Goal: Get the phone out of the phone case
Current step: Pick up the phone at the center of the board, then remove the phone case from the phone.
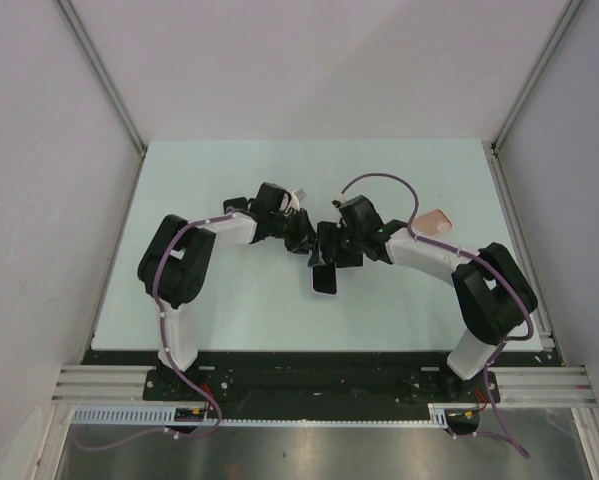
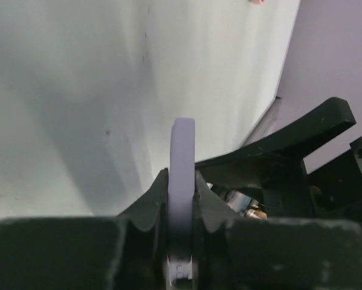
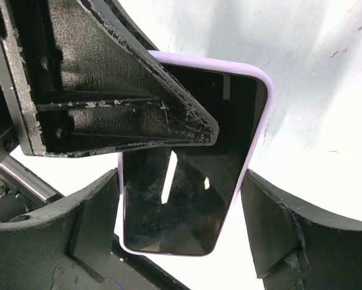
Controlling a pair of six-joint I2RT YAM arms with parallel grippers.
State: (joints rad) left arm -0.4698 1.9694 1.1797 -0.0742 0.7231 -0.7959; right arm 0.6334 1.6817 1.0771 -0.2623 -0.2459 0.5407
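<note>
The phone [image 3: 187, 193] has a dark screen and sits in a lilac phone case [image 3: 256, 121]. It hangs above the middle of the table, its lower end [image 1: 325, 280] showing between the two arms. My left gripper [image 2: 182, 187] is shut on it, front and back, and the case's lilac edge [image 2: 182, 151] stands up between the fingers. One left finger [image 3: 138, 115] lies across the top of the screen. My right gripper [image 3: 181, 223] spans the phone's width, a finger against each long side of the case.
A tan, flat object [image 1: 434, 220] lies on the pale green table [image 1: 209, 300] behind the right arm. Grey walls and metal rails close the table in on the left, right and back.
</note>
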